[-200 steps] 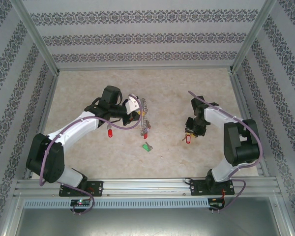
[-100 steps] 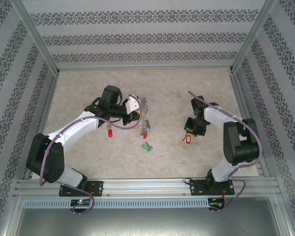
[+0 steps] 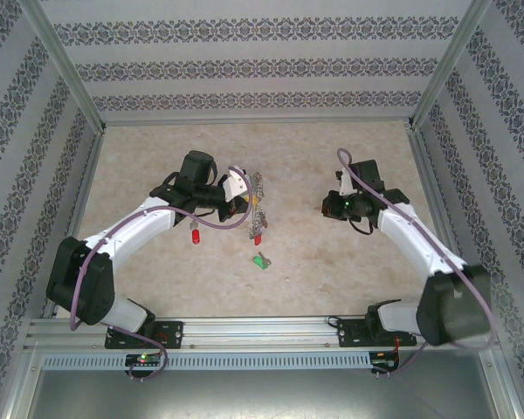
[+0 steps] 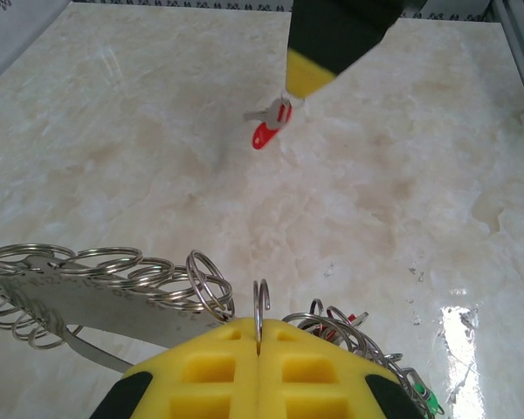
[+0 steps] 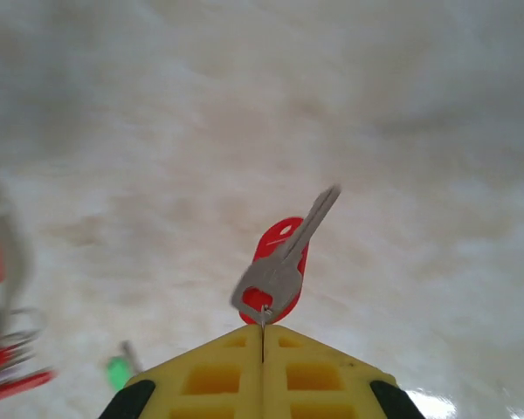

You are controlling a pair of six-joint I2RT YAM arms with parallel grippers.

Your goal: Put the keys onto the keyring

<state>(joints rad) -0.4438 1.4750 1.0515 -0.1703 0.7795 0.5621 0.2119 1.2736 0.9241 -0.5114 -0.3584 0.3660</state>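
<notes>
Keyring [image 3: 256, 195] — held by the left gripper [image 4: 258, 340], its fingers pressed together on one small silver ring [image 4: 261, 301] of the loop. In the left wrist view the metal band with its row of rings runs out to the left. Placement unchanged over the last second.

Red-tagged key [image 5: 278, 262] — pinched at its head by the right gripper [image 5: 262, 336], fingers fully together, blade pointing up and away, the tag behind it. Change noted: a second ago this gripper hung low over the right side of the table [image 3: 157, 157] with the key still lying on the table, not yet gripped. It has since risen and swung toward the centre, and now faces the keyring, though still well apart from it. Judged: pick-up done, carry under way, threading not yet begun.

Second red-tagged key [image 3: 195, 236] — loose on the table beside the left arm, not yet collected.

Green tag [image 3: 260, 260] — loose, nearer the arm bases than the keyring.
</notes>
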